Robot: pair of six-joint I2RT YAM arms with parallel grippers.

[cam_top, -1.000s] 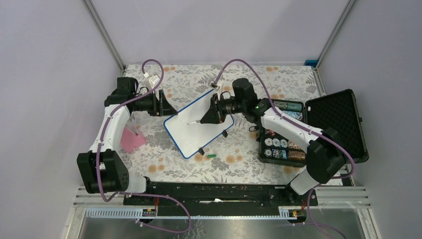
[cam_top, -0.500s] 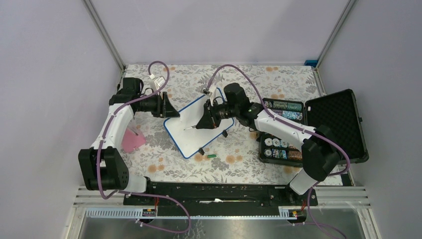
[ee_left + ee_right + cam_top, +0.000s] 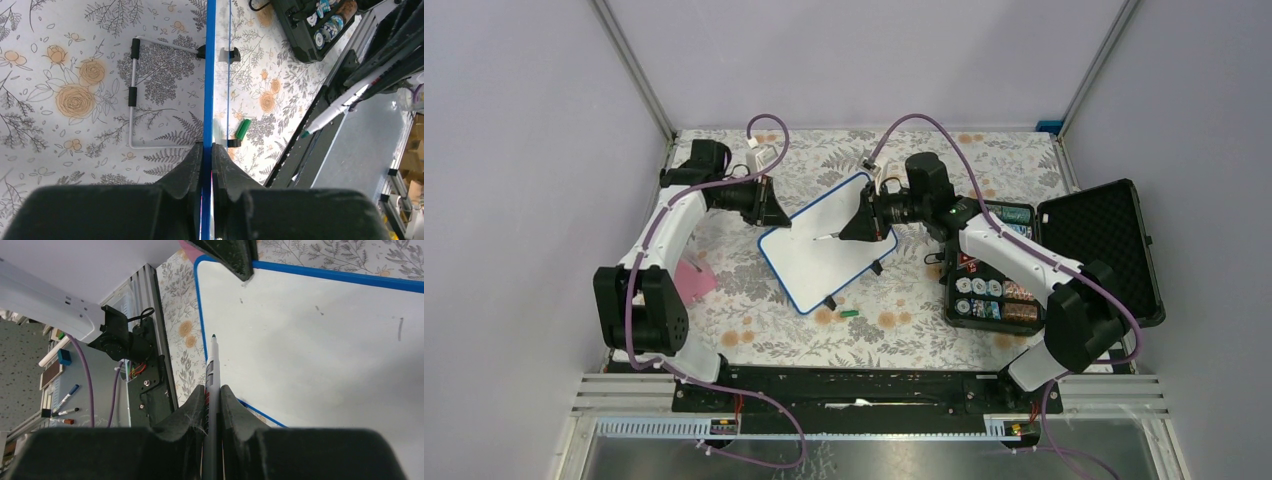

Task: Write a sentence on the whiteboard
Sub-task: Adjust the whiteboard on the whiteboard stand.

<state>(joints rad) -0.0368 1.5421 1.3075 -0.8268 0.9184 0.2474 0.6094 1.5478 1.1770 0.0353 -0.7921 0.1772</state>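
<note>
The whiteboard, glossy white with a thin blue frame, lies tilted on the flowered cloth at the table's centre. My left gripper is shut on its upper left edge. The left wrist view shows the blue frame edge-on, pinched in my left gripper. My right gripper is shut on a grey marker with a green tip, which points over the board's left part. Whether the tip touches the board cannot be told. No sentence shows on the board, only a short dark stroke and specks.
A green marker cap lies on the cloth by the board's near edge. An open black case holding round jars stands at the right. A pink cloth lies at the left. A white wire stand lies behind the board.
My left gripper moved right onto the board's upper left edge and shut on it. The right gripper swung left with the marker, then back right. The board shifted slightly.
</note>
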